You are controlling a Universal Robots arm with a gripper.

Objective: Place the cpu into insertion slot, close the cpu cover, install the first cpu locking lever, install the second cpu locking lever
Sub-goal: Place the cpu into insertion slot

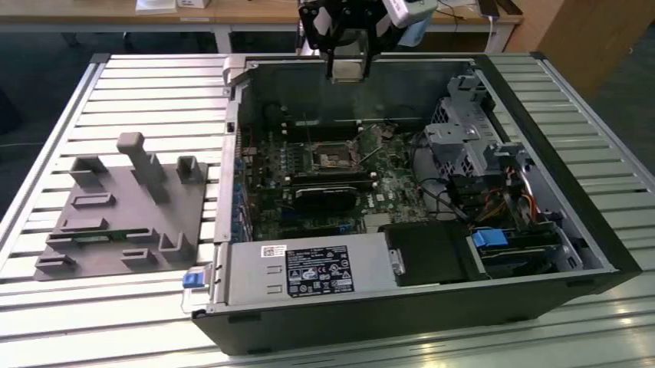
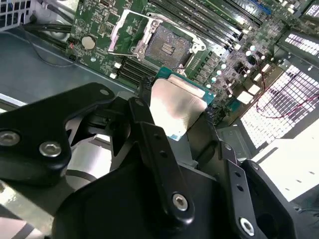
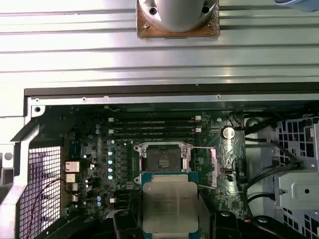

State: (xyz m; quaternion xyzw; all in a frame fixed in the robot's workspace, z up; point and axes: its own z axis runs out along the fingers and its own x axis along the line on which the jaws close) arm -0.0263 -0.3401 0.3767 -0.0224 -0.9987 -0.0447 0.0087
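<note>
One chip is all I carry. In the exterior view my gripper [image 1: 348,65] hangs above the far wall of the open computer case [image 1: 603,253]. It is pinched shut on the cpu [image 1: 348,72], well above the insertion slot [image 1: 333,159] on the green board [image 1: 399,184]. A grey fixture tray [image 1: 123,207] lies on the slatted table [image 1: 133,77] at the exterior view's left.

In the second wrist view my black fingers [image 2: 147,124] grip the cpu [image 2: 177,107] by its edges, silver face showing. The insertion slot [image 2: 167,47] sits bare beyond it, the cpu cover [image 2: 124,32] swung open beside it.

In the first wrist view the cpu [image 3: 170,204] hangs apart from the empty insertion slot [image 3: 162,162], not yet in it.
</note>
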